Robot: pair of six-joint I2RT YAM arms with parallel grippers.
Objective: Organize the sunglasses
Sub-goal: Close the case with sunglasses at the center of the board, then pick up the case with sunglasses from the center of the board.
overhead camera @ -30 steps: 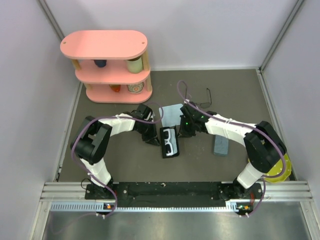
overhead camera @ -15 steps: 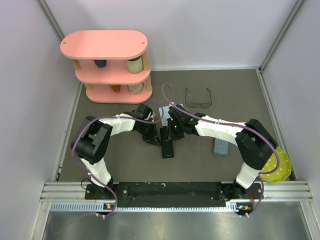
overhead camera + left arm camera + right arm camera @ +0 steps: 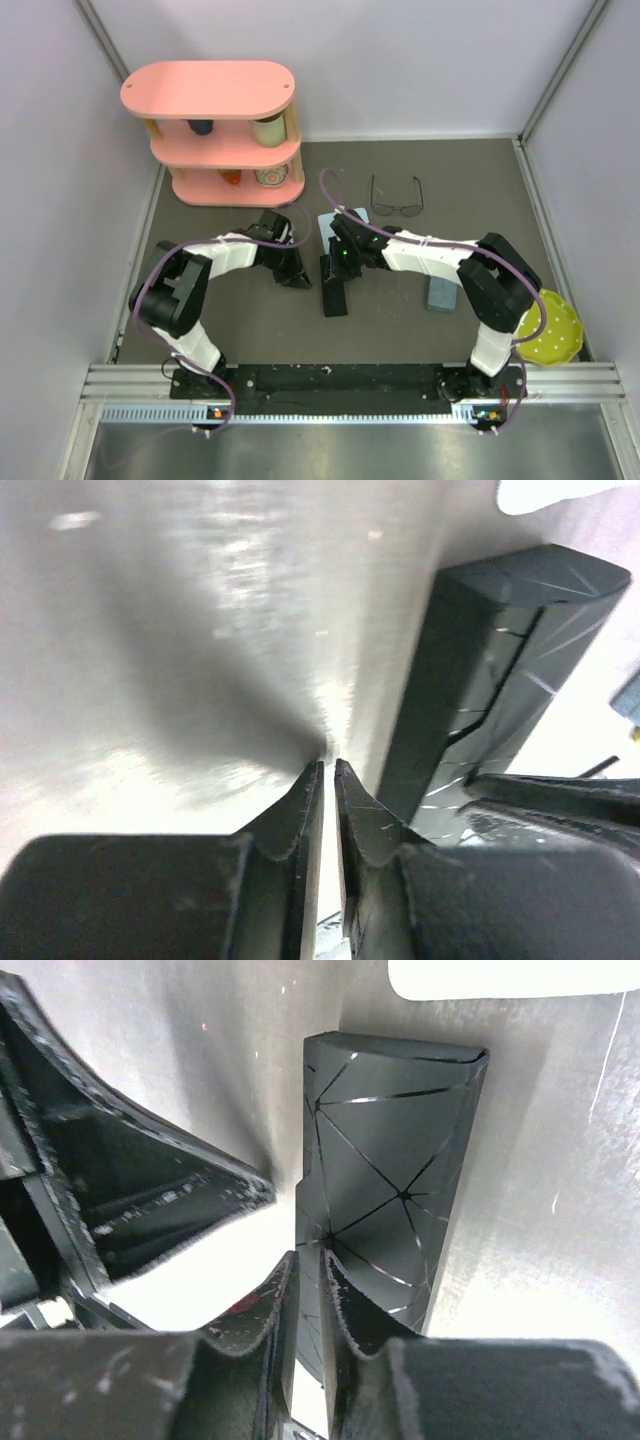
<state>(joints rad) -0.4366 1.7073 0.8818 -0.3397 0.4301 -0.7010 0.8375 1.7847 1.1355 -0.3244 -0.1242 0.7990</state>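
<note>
The black case [image 3: 335,290] lies closed in the middle of the table, and the white-framed sunglasses are hidden. The thin wire-framed sunglasses [image 3: 397,206] lie behind it on the mat. My left gripper [image 3: 297,278] is shut and empty on the table just left of the case [image 3: 490,680]. My right gripper [image 3: 339,266] is shut, its tips low over the far end of the case [image 3: 390,1190]. In the left wrist view, my left gripper [image 3: 328,765] shows only a thin slit between its fingers. My right gripper [image 3: 308,1255] looks the same in the right wrist view.
A light blue cloth [image 3: 333,221] lies just behind the case. A grey-blue case [image 3: 440,293] lies to the right, and a yellow-green plate [image 3: 556,330] sits by the right wall. A pink shelf [image 3: 215,130] with cups stands at the back left.
The black case was open with the white sunglasses inside; it is now closed. My right gripper moved left onto the case. My left gripper drew back a little to the left.
</note>
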